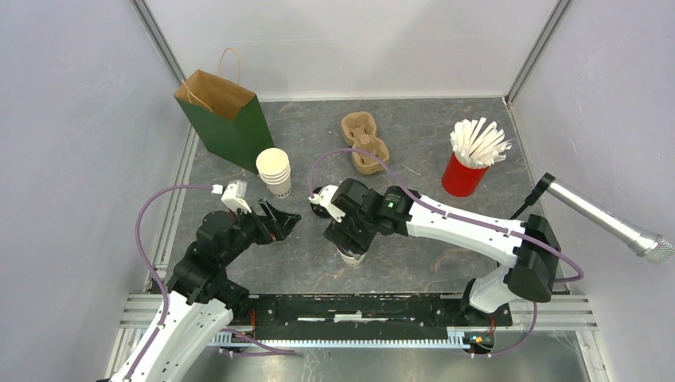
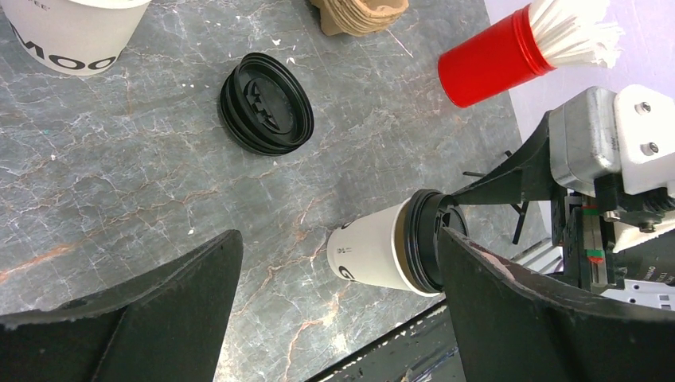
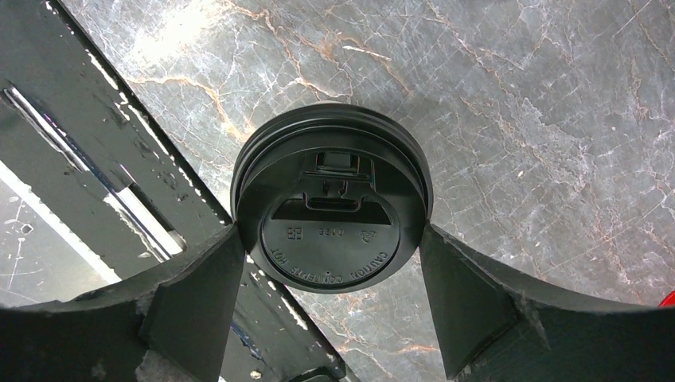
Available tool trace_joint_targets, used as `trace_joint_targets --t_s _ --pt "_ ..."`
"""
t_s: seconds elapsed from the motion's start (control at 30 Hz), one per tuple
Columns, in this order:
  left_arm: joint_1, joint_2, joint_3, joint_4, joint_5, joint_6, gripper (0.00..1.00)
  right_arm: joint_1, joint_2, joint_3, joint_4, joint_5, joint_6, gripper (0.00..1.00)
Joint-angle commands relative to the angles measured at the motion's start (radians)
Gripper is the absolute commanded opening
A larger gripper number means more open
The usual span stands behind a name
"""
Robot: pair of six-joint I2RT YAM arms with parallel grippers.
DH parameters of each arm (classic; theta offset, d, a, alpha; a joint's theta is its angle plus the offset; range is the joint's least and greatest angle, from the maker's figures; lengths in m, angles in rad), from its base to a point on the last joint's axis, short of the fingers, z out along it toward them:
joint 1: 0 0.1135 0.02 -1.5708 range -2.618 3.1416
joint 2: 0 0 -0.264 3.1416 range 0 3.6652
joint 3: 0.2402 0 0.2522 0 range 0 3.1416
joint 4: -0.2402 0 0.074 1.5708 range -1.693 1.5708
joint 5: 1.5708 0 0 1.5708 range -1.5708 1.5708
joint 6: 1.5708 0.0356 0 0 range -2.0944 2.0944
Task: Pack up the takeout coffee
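The takeout coffee (image 1: pixel 351 256), a white paper cup with dark lettering and a black lid, stands on the table near the front edge. My right gripper (image 1: pixel 348 237) is directly above it. In the right wrist view my right gripper (image 3: pixel 330 239) has a finger against each side of the black lid (image 3: pixel 330 199). My left gripper (image 1: pixel 280 223) is open and empty, just left of the cup. In the left wrist view my left gripper (image 2: pixel 340 247) looks sideways at the coffee cup (image 2: pixel 374 256), whose far side is hidden by one finger.
A green and brown paper bag (image 1: pixel 227 119) stands open at the back left. A stack of white cups (image 1: pixel 275 171) with dark lettering is beside it. A cardboard cup carrier (image 1: pixel 364 143), a stack of black lids (image 2: pixel 267 103), a red cup of straws (image 1: pixel 470 163) and a microphone (image 1: pixel 605 219) are also there.
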Motion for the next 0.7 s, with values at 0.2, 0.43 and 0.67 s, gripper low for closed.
trace_joint_targets --t_s 0.2,0.43,0.67 --pt "0.005 -0.002 -0.006 0.042 0.021 0.034 0.97 0.004 0.026 0.038 0.007 -0.010 -0.010 0.86" --pt "0.004 -0.003 -0.007 0.044 0.026 0.034 0.97 0.003 0.022 0.038 0.025 -0.017 -0.011 0.95" --pt "0.004 0.002 -0.014 0.058 0.044 0.040 0.97 0.004 0.005 0.051 0.017 0.002 -0.011 0.95"
